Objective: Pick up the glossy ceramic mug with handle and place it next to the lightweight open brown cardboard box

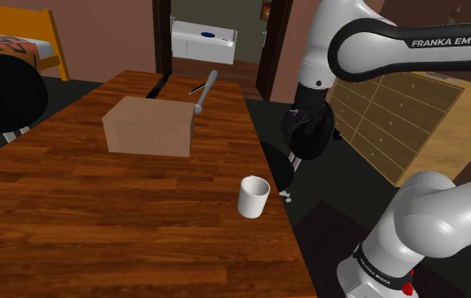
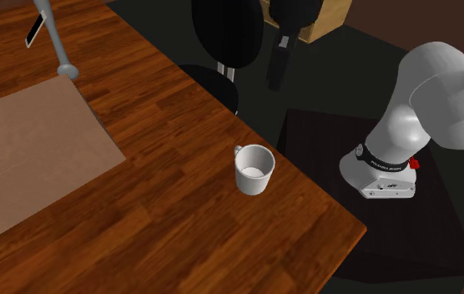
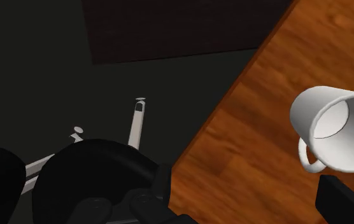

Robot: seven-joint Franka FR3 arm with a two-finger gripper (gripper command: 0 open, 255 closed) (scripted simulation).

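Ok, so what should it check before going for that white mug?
1. Mug upright on the table: ok.
2. Hand open, fingers apart in the wrist view: ok.
3. Hand above the mug: not ok, it hangs out past the table edge.
4. Nothing inside the mug: ok.
5. Bare wood beside the brown box for setting it down: ok.

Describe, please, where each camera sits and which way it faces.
Shoulder view: beside the stand, looking down along the table past the mug to the cardboard box; the arm shows at right.
Second exterior view: high up, looking steeply down at the mug and table corner; the arm's base sits on the stand at right.
Wrist view: on the hand, off the table's edge, looking down at floor and mug; the open gripper shows.
Shared: box and mug in the first two.
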